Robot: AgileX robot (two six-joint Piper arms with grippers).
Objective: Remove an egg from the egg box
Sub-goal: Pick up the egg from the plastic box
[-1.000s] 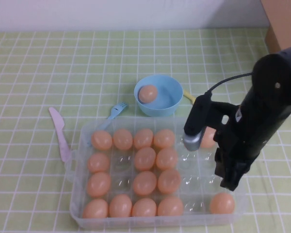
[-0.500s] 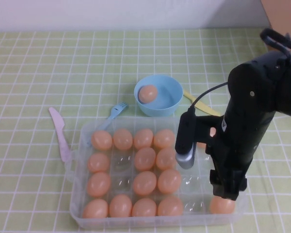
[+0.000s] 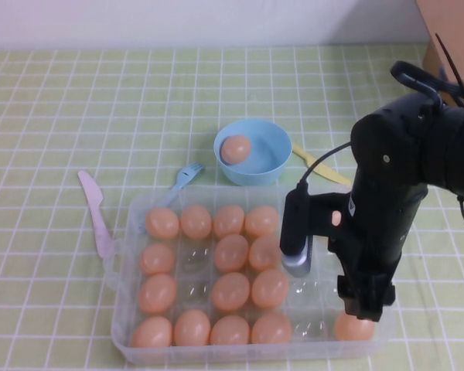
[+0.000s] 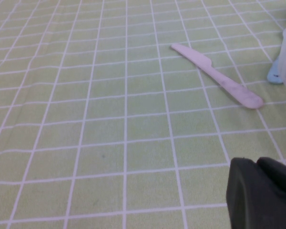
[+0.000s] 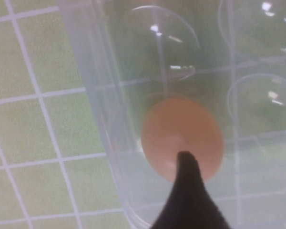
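Note:
The clear egg box (image 3: 124, 309) lies at the table's front with several orange-tan eggs in its left columns. One lone egg (image 3: 354, 328) sits in the front right corner cup. My right gripper (image 3: 363, 309) hangs straight over that egg, fingers together in one point. In the right wrist view the black tip (image 5: 183, 155) is just above the egg (image 5: 181, 124), inside the box wall (image 5: 100, 95). My left gripper (image 4: 258, 164) is shut and empty, low over the bare cloth; it is out of the high view.
A light-blue bowl (image 3: 274, 135) behind the box holds one egg (image 3: 235, 149). A pink knife (image 3: 95, 212) lies left of the box and also shows in the left wrist view (image 4: 217, 78). A blue fork (image 3: 184, 179), a yellow utensil (image 3: 321, 166) and a cardboard box (image 3: 452, 31) are nearby.
My right arm has swung toward the box's front right corner and come lower over the lone egg. The eggs and bowl have not moved.

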